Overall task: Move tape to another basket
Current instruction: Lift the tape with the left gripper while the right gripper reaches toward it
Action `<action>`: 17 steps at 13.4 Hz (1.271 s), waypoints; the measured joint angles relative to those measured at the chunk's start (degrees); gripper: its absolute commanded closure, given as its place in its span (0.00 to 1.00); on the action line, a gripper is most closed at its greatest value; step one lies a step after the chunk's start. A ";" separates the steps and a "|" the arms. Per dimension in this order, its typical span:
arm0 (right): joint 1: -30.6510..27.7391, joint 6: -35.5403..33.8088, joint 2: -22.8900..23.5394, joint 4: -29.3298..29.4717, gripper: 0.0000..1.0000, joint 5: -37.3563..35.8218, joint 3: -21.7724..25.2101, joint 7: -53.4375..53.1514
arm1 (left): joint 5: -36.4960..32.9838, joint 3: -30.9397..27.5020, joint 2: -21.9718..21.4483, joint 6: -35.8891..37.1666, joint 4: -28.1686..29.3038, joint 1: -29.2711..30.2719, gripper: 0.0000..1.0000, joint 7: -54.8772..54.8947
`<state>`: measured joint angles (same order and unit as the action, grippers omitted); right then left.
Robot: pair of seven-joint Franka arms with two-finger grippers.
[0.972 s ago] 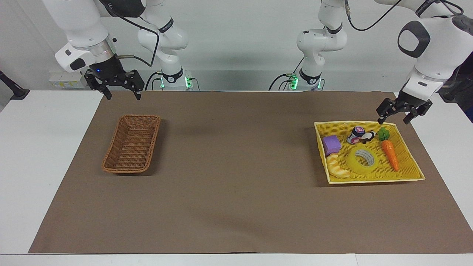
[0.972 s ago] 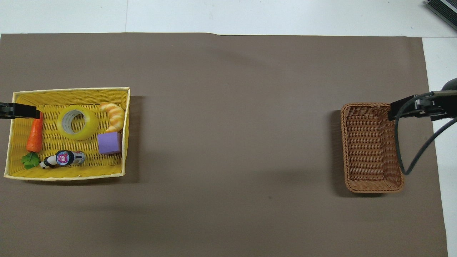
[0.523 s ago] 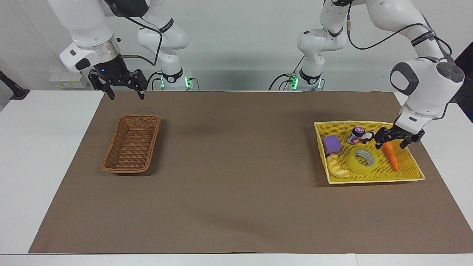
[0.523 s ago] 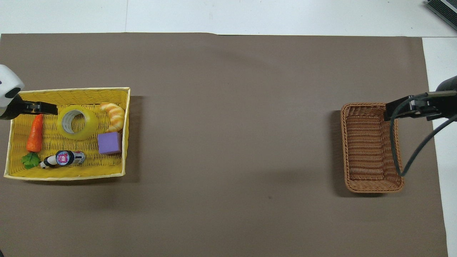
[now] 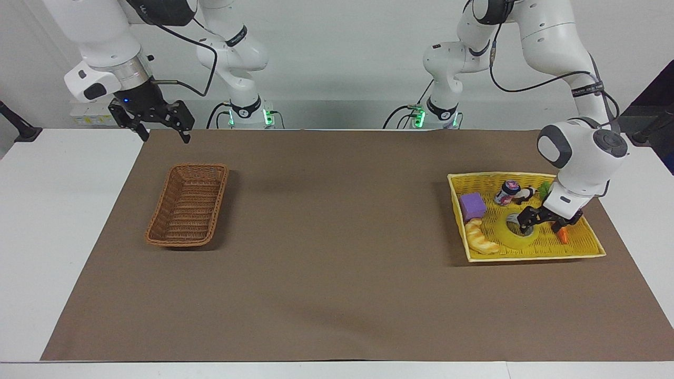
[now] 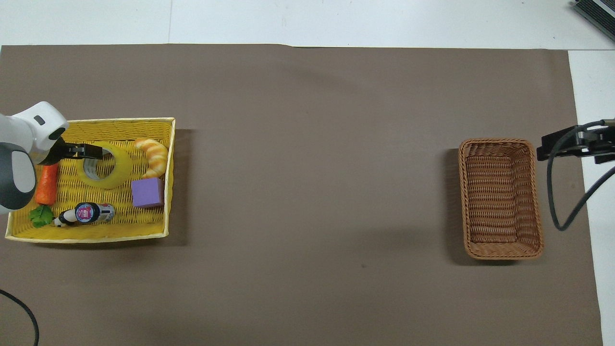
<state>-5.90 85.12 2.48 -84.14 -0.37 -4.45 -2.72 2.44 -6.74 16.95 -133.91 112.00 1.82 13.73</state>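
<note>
The yellow tape (image 5: 509, 238) lies flat in the yellow tray (image 5: 532, 257), between a croissant and a carrot; it also shows in the overhead view (image 6: 120, 169). My left gripper (image 5: 541, 227) is open and low over the tape's carrot-side edge, one finger at the tape's core and the other by the carrot. In the overhead view the left gripper (image 6: 84, 152) covers part of the tape. The brown wicker basket (image 5: 179, 243) stands empty toward the right arm's end (image 6: 502, 253). My right gripper (image 5: 165, 138) is open, raised near that basket's end farthest from the robots.
The tray also holds an orange carrot (image 6: 46, 185), a croissant (image 6: 153, 156), a purple block (image 6: 147, 192) and a small can (image 6: 91, 212) lying by a panda figure. A brown mat (image 5: 337, 252) covers the table between the two baskets.
My left gripper has come down from above the tray's carrot side into the tray, onto the tape's edge. My right gripper has shifted slightly near the wicker basket.
</note>
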 measured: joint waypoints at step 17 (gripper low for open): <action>6.64 11.25 -0.98 -11.10 0.00 15.67 -1.77 -8.07 | 1.24 1.91 -10.91 16.66 -3.10 -4.66 1.00 -3.02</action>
<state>0.74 96.37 1.50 -95.25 15.31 -6.21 -10.79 3.68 -4.83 6.04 -117.25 108.91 -2.84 10.72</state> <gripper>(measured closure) 0.000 0.780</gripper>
